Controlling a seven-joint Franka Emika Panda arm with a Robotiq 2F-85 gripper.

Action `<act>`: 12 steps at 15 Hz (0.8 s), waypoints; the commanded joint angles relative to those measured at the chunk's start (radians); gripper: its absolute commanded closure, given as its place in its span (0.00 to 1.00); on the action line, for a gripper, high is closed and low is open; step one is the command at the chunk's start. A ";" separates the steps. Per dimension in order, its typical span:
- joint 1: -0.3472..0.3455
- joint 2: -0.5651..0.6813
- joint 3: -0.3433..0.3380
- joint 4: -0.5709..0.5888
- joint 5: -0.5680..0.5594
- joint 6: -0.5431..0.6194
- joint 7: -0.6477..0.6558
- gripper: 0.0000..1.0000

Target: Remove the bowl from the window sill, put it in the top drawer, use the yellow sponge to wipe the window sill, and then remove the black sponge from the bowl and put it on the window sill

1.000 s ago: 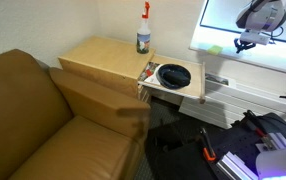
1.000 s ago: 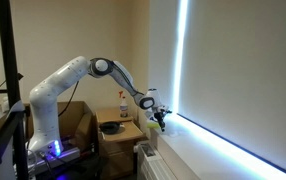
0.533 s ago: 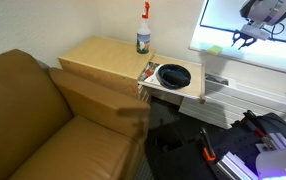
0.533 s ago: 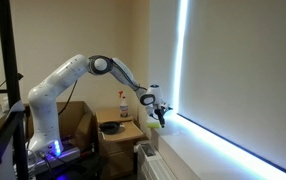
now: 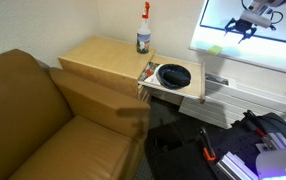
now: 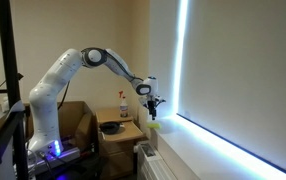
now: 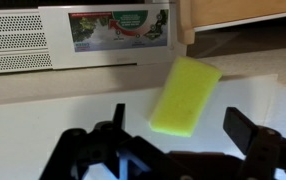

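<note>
The yellow sponge (image 7: 186,95) lies flat on the white window sill (image 7: 43,125), free of any grip. My gripper (image 7: 181,125) hangs open just above it, one finger to each side and neither touching. In both exterior views the gripper (image 5: 245,28) (image 6: 153,103) hovers above the sill (image 5: 258,53), with the sponge (image 5: 215,47) (image 6: 155,125) lower down. The dark blue bowl (image 5: 160,75) sits in the pulled-out top drawer (image 5: 195,93), and the black sponge (image 5: 174,73) lies inside it.
A spray bottle (image 5: 143,30) stands on the wooden cabinet top (image 5: 98,58). A brown couch (image 5: 43,120) fills the left. A white vent unit (image 7: 43,40) runs below the sill. Cables and gear lie on the floor (image 5: 253,140).
The gripper has opened and lifted away from the sill. The sponge stays on the sill.
</note>
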 commanded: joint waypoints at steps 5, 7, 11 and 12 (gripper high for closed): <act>0.106 0.070 -0.062 0.031 0.005 0.018 0.149 0.00; 0.138 0.093 -0.067 0.036 0.010 0.057 0.210 0.00; 0.204 0.184 -0.100 0.081 -0.004 0.249 0.336 0.00; 0.224 0.210 -0.122 0.095 -0.018 0.287 0.364 0.00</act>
